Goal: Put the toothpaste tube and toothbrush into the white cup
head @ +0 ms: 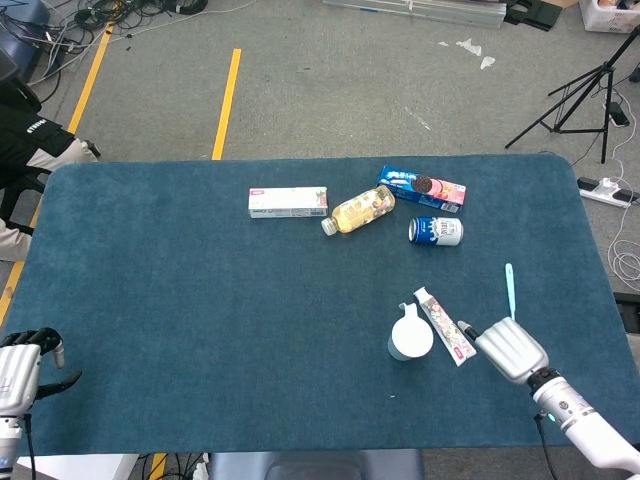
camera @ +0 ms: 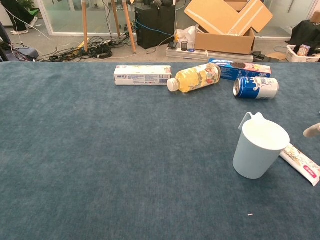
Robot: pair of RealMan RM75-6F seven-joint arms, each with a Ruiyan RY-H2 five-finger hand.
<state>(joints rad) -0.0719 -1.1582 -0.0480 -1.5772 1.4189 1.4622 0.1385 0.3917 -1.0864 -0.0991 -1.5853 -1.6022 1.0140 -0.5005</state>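
Observation:
The white cup (head: pixel 410 339) (camera: pixel 260 149) stands upright on the blue table, right of centre. Just to its right lies the toothpaste tube (head: pixel 445 325) (camera: pixel 301 164), flat on the cloth. Further right the light blue toothbrush (head: pixel 510 288) lies alone, seen only in the head view. My right hand (head: pixel 510 350) hovers back-up beside the tube's near end, one fingertip (head: pixel 466 330) reaching to the tube, and it holds nothing. In the chest view only a fingertip (camera: pixel 312 131) shows at the right edge. My left hand (head: pixel 20 370) rests empty at the table's near left corner.
At the back of the table lie a toothpaste box (head: pixel 288 202), a yellow drink bottle (head: pixel 359 210) on its side, a biscuit packet (head: pixel 422 188) and a blue can (head: pixel 436 231). The table's right edge (head: pixel 600 260) runs close to the toothbrush.

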